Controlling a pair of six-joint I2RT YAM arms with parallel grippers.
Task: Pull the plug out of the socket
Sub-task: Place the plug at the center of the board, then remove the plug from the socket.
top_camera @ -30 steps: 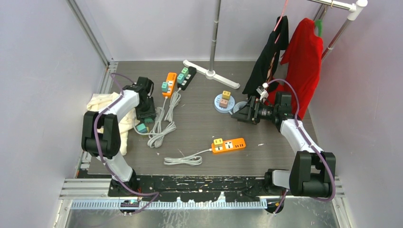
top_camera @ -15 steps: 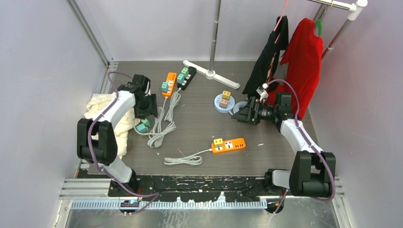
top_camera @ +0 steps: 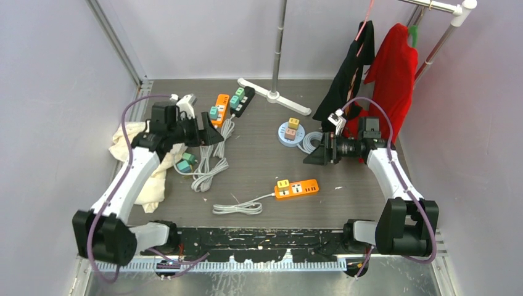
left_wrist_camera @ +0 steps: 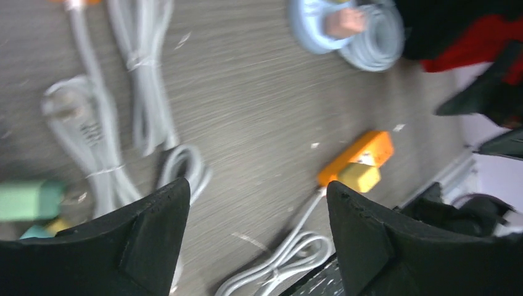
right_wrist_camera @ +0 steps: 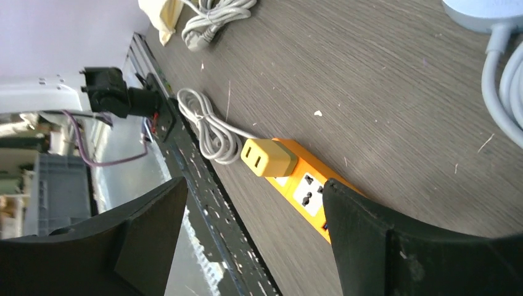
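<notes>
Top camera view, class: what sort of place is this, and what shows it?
Probably a robot test cell: a left arm and right arm bolted to a walled table, power strips, clothes on a rack.

red shirt and black garment hang; cream cloth lies left.

The orange power strip lies flat ahead of my right gripper, framed between its jaws in my wrist view. Its yellow plug sits pushed into the cord end, well apart from my left gripper.
</notes>
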